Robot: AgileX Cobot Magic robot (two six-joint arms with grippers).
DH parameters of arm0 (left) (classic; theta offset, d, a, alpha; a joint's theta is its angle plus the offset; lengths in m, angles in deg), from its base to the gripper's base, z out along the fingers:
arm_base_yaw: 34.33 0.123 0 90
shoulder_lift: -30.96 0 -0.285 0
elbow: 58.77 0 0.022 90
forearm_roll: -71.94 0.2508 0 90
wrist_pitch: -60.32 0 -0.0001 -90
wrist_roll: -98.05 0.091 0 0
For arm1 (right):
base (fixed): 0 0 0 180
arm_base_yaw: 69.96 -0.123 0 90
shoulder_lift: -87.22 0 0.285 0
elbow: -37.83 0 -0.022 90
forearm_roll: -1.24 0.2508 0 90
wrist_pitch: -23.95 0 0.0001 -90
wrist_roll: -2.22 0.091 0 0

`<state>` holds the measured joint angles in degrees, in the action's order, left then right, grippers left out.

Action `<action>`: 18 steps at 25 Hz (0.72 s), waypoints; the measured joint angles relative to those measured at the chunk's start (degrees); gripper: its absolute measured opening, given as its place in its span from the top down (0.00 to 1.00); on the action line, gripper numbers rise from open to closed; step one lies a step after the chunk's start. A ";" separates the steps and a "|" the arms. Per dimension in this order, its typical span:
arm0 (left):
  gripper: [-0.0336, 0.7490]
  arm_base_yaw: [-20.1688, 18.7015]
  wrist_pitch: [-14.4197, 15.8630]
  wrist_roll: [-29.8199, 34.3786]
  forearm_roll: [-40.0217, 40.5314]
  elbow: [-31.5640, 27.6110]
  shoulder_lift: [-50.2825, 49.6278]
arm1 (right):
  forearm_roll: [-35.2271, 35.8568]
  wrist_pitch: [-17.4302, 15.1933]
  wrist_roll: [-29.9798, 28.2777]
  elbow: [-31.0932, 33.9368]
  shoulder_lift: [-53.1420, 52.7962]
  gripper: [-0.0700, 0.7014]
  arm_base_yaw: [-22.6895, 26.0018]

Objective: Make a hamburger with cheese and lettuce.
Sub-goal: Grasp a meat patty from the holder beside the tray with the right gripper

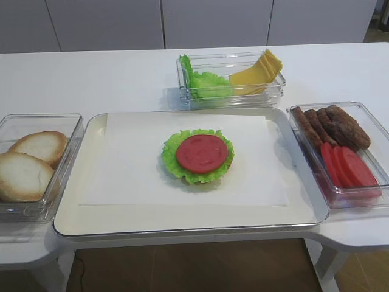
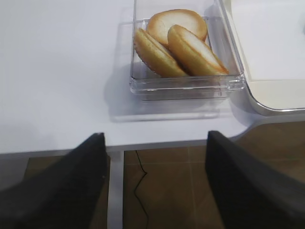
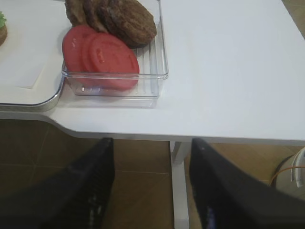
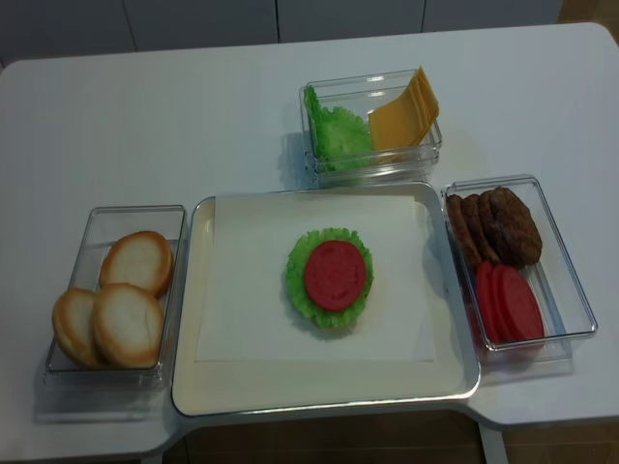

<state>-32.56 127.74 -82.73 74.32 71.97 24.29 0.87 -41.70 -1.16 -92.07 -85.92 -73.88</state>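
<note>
The hamburger [image 1: 199, 156] sits mid-tray on white paper: a frilly green lettuce rim with a red tomato disc on top; it also shows in the realsense view [image 4: 331, 276]. Loose lettuce [image 1: 200, 82] and fanned cheese slices [image 1: 258, 72] lie in a clear box behind the tray. My right gripper [image 3: 151, 188] is open and empty, hanging off the table's front edge below the patty box. My left gripper [image 2: 155, 183] is open and empty, off the front edge below the bun box. Neither gripper shows in the high views.
The white tray [image 1: 73, 201] fills the table's middle. A clear box at the left holds bun halves [image 1: 27, 164], also seen in the left wrist view [image 2: 176, 45]. A clear box at the right holds brown patties [image 1: 331, 125] and tomato slices [image 1: 349, 167].
</note>
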 joint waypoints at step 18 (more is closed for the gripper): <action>0.35 0.00 0.00 0.00 0.00 0.00 0.00 | 5.22 2.68 0.00 -11.63 15.71 0.41 0.00</action>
<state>-32.56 127.74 -82.73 74.32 71.97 24.29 6.09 -39.02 -1.16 -103.70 -70.21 -73.88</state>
